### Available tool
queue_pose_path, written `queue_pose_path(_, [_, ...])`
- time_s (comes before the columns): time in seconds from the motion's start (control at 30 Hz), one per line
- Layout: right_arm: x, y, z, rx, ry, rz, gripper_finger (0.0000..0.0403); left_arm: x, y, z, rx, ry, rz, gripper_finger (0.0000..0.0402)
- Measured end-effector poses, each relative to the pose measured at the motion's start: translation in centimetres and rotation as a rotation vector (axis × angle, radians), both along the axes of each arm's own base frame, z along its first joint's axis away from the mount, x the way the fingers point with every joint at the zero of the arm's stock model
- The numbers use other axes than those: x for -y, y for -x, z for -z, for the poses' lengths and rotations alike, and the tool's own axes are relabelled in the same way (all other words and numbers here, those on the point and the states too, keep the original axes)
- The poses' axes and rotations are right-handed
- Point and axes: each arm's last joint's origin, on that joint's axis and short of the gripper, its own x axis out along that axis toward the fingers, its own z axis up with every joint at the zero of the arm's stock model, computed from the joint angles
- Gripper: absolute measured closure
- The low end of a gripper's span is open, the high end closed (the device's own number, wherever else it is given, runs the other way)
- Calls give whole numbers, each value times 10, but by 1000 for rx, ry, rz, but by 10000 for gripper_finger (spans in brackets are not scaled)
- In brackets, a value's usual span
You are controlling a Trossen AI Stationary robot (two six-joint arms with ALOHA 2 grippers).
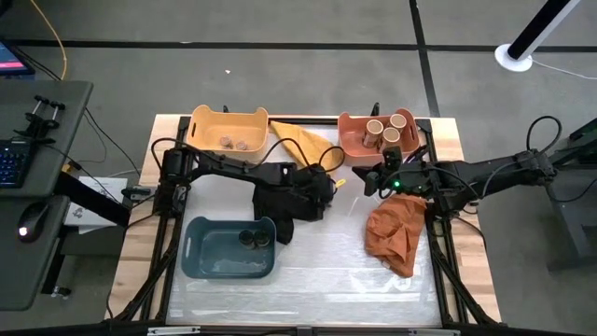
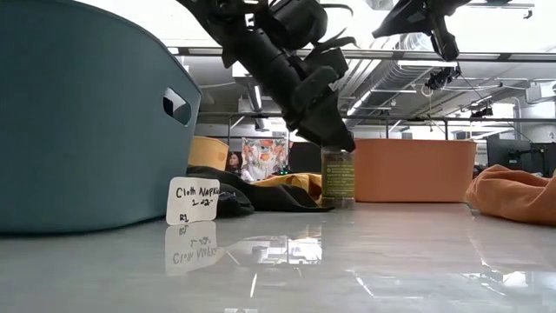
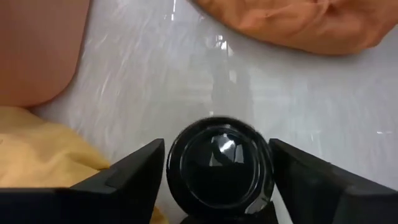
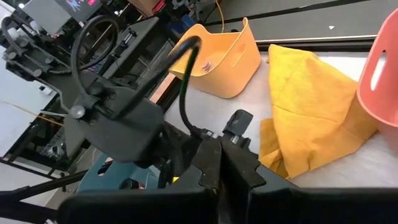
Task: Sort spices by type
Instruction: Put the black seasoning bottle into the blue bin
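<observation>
A dark-lidded spice jar [image 2: 337, 178] stands upright on the table near the yellow cloth [image 1: 303, 145]. My left gripper [image 1: 328, 183] is above it, closing on its lid. My right gripper [image 1: 371, 184] hovers shut, higher up, just right of the left one, and shows in the low view as well [image 2: 447, 48]. Tan-lidded jars [image 1: 387, 129] stand in the salmon bin [image 1: 350, 140]. Dark-lidded jars [image 1: 254, 238] sit in the blue bin [image 1: 210, 257]. Brown lumps [image 1: 233, 143] lie in the yellow bin [image 1: 201, 126]. My left gripper [image 3: 217, 168] has the jar's black round lid [image 3: 217, 149] between its two fingers, one on each side of the rim. The fingers [image 2: 334, 135] come from above, slanting down. The jar stays upright with its base on the table.
A black cloth [image 1: 280, 201] lies under the left arm, and an orange cloth [image 1: 396, 233] lies crumpled at the table's right. A small label card [image 2: 191, 200] stands by the blue bin. Bare table [image 1: 326, 252] spreads across the near middle.
</observation>
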Motion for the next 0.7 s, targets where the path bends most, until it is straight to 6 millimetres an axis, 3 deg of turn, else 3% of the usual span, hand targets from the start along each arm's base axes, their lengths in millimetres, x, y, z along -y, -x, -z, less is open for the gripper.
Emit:
queue_pose_path(0.23, [0,1,1,-10,7,11,402,5,-1,-3,18,-9,4,231])
queue_pose_path(0.37, [1,1,1,-13,13,22,402,7,5,-16,19,-11,11,239])
queue_pose_path(0.53, [3,1,2,-33,47,43,402,7,35,-73,47,-70,42,239])
queue_pose_path(0.7, [9,2,4,-65,64,69,402,4,93,-147,95,-194,-7,239])
